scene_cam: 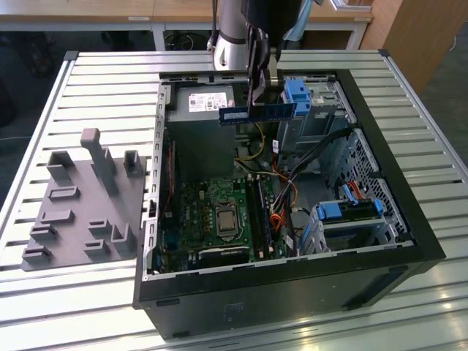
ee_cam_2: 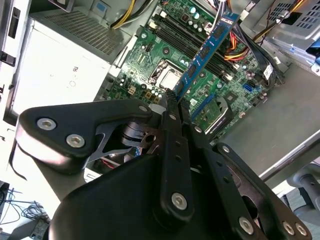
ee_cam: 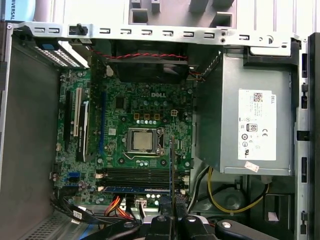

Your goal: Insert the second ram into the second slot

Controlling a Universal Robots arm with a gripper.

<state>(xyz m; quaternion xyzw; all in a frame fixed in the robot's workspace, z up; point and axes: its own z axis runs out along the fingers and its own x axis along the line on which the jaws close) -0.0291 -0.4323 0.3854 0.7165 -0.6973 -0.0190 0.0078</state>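
- Gripper (scene_cam: pixel 255 99) fingers pinched narrow on the second ram (scene_cam: pixel 257 112), which is held level by its upper edge.
- The ram hangs in the air above the open computer case (scene_cam: pixel 420 241), well clear of the motherboard (scene_cam: pixel 212 219).
- Memory slots (ee_cam: pixel 137 175): one appears to hold a seated blue stick (ee_cam: pixel 135 189); the neighbouring slots are dark.
- Judgement: pick-up is done. The ram has not reached the slots, so insertion is outstanding.

The tool (ee_cam_2: pixel 175 100) is matte black: two broad linkage arms (ee_cam_2: pixel 85 125) studded with silver screws (ee_cam_2: pixel 179 201), tapering to slim flat fingers (ee_cam_2: pixel 173 145). Behind it rises a silver-grey arm tube (scene_cam: pixel 231 36).
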